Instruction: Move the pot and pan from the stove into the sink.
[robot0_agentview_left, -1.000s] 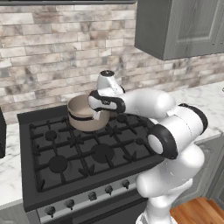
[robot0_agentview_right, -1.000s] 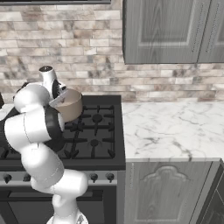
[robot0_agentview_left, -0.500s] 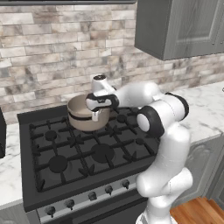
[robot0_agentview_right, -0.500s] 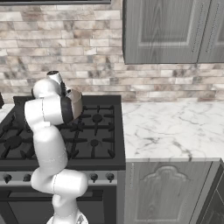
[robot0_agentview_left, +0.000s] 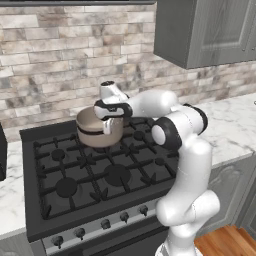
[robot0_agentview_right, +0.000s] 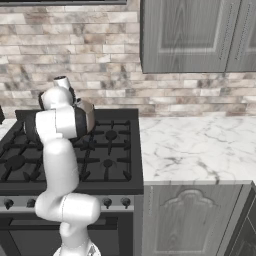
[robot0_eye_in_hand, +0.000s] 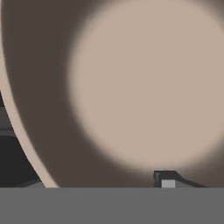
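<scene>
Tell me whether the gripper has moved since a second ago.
Yes. The gripper has risen a little at the pot's right rim, judged against the stove grates.

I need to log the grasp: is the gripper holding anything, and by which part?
Cannot be told: the gripper straddles the pot rim, one finger inside.

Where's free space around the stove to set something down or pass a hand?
Free: the marble counter right of the stove, bare to the backsplash; also the front burners between the pot and the knob row. Crowded: the back-centre burner, where the pot sits with the gripper at its rim.
</scene>
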